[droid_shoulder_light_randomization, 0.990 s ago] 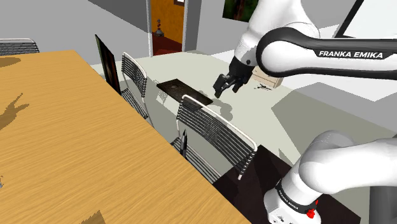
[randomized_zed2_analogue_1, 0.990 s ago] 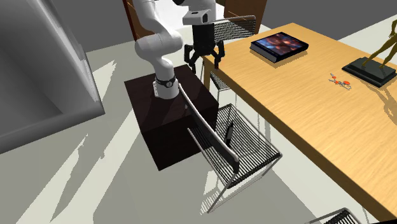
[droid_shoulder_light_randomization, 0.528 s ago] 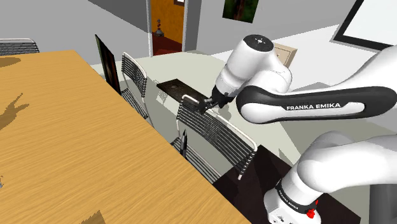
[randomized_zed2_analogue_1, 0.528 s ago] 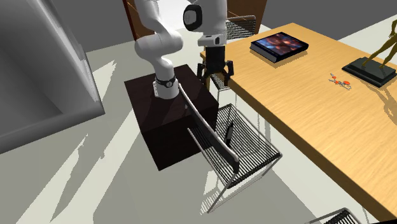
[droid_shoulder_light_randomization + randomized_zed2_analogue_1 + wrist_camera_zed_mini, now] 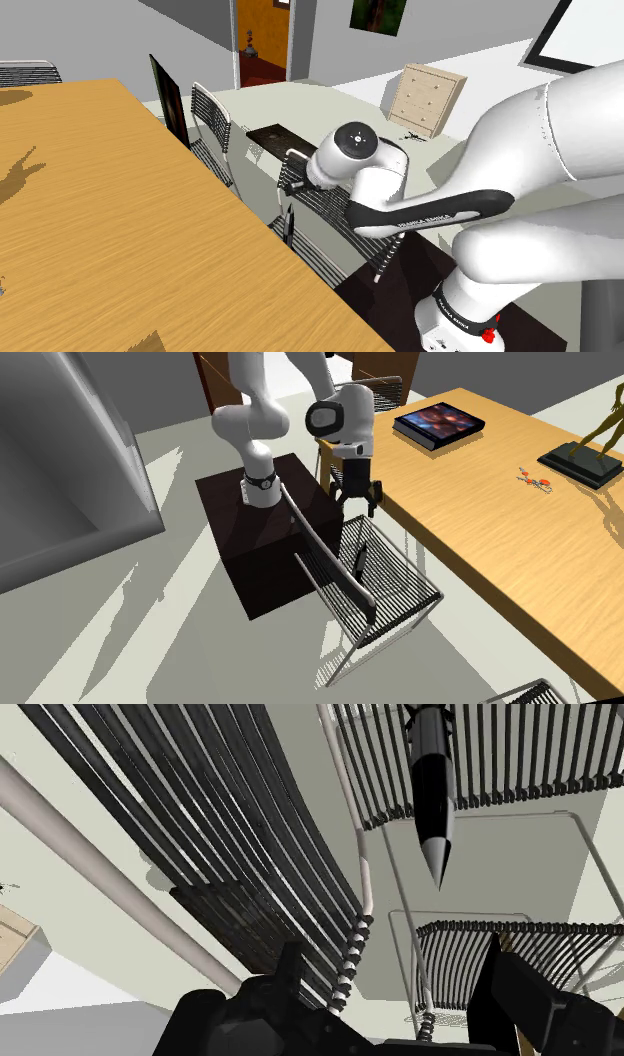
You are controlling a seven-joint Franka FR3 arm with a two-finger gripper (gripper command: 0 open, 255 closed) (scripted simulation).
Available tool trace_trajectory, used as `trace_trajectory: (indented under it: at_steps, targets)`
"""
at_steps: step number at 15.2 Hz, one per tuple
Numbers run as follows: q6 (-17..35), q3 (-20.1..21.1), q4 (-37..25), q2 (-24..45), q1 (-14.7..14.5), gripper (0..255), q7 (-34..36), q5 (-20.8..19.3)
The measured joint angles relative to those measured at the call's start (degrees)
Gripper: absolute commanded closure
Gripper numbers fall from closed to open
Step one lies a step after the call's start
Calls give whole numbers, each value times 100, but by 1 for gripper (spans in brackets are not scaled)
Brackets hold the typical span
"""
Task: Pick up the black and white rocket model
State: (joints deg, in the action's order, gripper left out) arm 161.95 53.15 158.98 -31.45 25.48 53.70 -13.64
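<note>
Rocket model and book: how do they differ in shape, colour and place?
Shape: the rocket model is slim and pointed; the book is flat and rectangular.
Colour: the rocket model is mostly black; the book has a dark cover with blue and orange patches.
Place: the rocket model is on the seat of the wire chair, below the open gripper; the book lies on the wooden table, farther from it.
Neither is held.

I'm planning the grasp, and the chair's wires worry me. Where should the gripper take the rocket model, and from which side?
Grip the rocket model across its slim mid-body, below the pointed nose, coming down from above the chair seat. It seems to stand nose-up there, so its sides are free, and the open gripper should span it.
</note>
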Motion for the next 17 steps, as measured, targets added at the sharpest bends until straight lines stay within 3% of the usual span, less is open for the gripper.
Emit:
trace_trajectory:
  at_steps: [3,4,5,8,13,14,17]
  targets:
    - [761,2120,-333,23,2056,0,1208,-639]
    - [951,2702,-445,-123,2618,0,1492,-707]
    - [1078,3066,-514,-265,2961,0,1669,-716]
    - [1368,3821,-635,-501,3664,0,1951,-698]
    - [1730,4455,-639,-775,4199,0,2201,-642]
    - [1754,4511,-653,-796,4252,255,2217,-637]
    - [1779,4565,-668,-818,4305,255,2235,-631]
